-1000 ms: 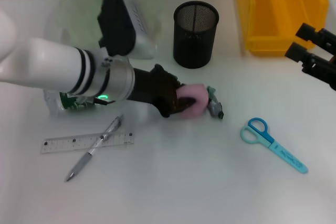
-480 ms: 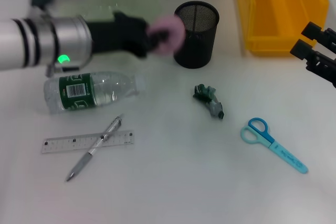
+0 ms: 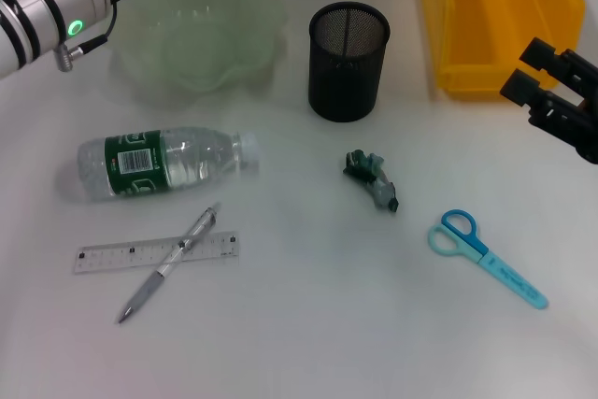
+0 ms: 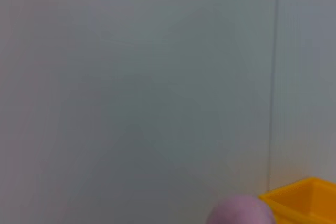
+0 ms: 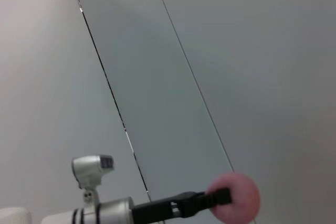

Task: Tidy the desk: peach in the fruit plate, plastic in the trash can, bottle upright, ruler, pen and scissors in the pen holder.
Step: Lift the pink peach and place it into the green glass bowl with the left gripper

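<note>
At far left, above the pale green wavy-edged fruit plate (image 3: 201, 39), the left gripper (image 5: 223, 199) holds the round pink peach (image 5: 235, 196) raised, jaws clamped on it. Across the white desk (image 3: 308, 324): black mesh pen holder (image 3: 348, 61) centre-far, yellow plastic bin (image 3: 495, 21) far right, clear water bottle with green label (image 3: 159, 163) lying on its side at left, transparent ruler (image 3: 154, 252) crossed by a silver pen (image 3: 168, 263) near left, crumpled green plastic scrap (image 3: 372, 179) centre, blue-handled scissors (image 3: 486, 257) near right. Right gripper (image 3: 551, 91) hangs beside the bin, jaws apart.
</note>
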`<action>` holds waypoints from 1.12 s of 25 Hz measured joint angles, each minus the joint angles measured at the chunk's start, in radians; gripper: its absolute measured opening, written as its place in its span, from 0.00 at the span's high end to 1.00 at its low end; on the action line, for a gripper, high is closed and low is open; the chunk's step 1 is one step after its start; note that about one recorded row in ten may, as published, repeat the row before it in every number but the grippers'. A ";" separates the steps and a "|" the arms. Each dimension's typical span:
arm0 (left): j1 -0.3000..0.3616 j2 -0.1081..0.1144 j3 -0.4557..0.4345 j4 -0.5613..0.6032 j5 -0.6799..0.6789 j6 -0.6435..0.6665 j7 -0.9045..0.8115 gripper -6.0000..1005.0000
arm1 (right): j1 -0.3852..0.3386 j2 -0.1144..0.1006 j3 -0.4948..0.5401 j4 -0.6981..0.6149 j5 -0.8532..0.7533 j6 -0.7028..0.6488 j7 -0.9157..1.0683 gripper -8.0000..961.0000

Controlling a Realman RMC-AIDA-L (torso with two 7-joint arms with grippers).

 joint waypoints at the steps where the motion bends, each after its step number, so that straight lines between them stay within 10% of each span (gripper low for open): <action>1: -0.022 0.000 -0.004 -0.054 -0.053 -0.015 0.067 0.86 | 0.001 0.001 0.000 0.009 0.000 0.000 -0.001 0.19; 14: -0.102 -0.002 0.001 -0.286 -0.262 -0.105 0.377 0.95 | -0.002 0.002 0.004 0.025 0.000 -0.004 -0.002 0.19; 28: -0.095 -0.002 0.013 -0.291 -0.264 -0.103 0.376 0.67 | 0.002 0.002 0.001 0.029 0.000 -0.001 -0.006 0.19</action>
